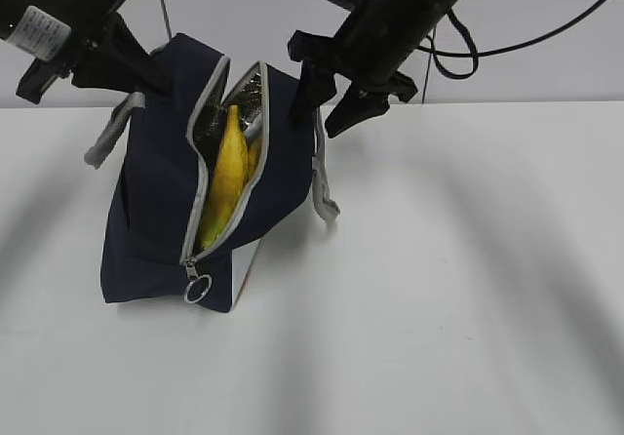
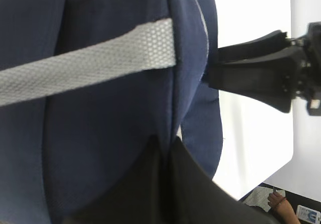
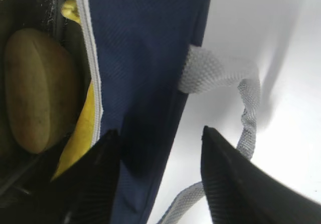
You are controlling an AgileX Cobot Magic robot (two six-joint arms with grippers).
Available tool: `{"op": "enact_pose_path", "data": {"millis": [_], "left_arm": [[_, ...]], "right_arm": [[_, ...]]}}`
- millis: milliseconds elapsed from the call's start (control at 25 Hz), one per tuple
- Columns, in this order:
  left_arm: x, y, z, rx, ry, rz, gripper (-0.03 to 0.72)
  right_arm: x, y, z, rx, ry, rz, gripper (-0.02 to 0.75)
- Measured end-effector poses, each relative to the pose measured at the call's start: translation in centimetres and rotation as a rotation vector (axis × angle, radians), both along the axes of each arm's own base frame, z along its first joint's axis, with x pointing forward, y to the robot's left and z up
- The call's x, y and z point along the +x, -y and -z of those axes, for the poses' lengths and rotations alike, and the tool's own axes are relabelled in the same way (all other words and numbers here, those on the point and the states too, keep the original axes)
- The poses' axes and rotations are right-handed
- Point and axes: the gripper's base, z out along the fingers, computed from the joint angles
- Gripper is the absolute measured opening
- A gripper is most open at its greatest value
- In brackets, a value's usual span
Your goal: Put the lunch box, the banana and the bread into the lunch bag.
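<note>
The navy lunch bag [image 1: 156, 211] stands tilted on the white table, its grey zipper open. The yellow banana [image 1: 226, 177] sticks up inside the opening. In the right wrist view the brown bread [image 3: 35, 88] lies inside the bag beside the banana [image 3: 83, 128]. The lunch box is hidden. My left gripper [image 1: 146, 69] is shut on the bag's top left edge; the left wrist view shows its jaws [image 2: 165, 139] pinching navy fabric [image 2: 100, 133]. My right gripper [image 1: 314, 123] is open at the bag's top right edge, its jaws [image 3: 159, 131] straddling the bag's wall [image 3: 145, 58].
A grey handle [image 1: 109, 133] hangs on the bag's left and another [image 1: 324, 186] on its right. The metal ring pull [image 1: 198, 287] hangs at the zipper's low end. The white table [image 1: 468, 289] stretches to the right and front.
</note>
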Motion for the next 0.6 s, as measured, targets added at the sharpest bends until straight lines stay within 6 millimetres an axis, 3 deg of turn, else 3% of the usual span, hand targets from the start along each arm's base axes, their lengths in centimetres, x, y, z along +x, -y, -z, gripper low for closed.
{"op": "enact_pose_path", "data": {"millis": [120, 240, 320, 480, 600], "left_arm": [[0.0, 0.0, 0.0, 0.0, 0.0, 0.0, -0.003], [0.0, 0.0, 0.0, 0.0, 0.0, 0.0, -0.003], [0.0, 0.0, 0.0, 0.0, 0.0, 0.0, -0.003], [0.0, 0.0, 0.0, -0.003, 0.0, 0.0, -0.003], [0.0, 0.2, -0.2, -0.034, 0.001, -0.001, -0.003]], "right_arm": [[0.2, -0.3, 0.8, 0.021, -0.026, 0.003, 0.312], [0.3, -0.4, 1.1, 0.028, -0.035, 0.003, 0.106], [0.3, -0.4, 1.1, 0.033, -0.029, -0.006, 0.022], [0.2, -0.5, 0.7, 0.047, -0.013, -0.024, -0.005], [-0.1, -0.4, -1.0, 0.06, 0.031, -0.032, -0.006]]}}
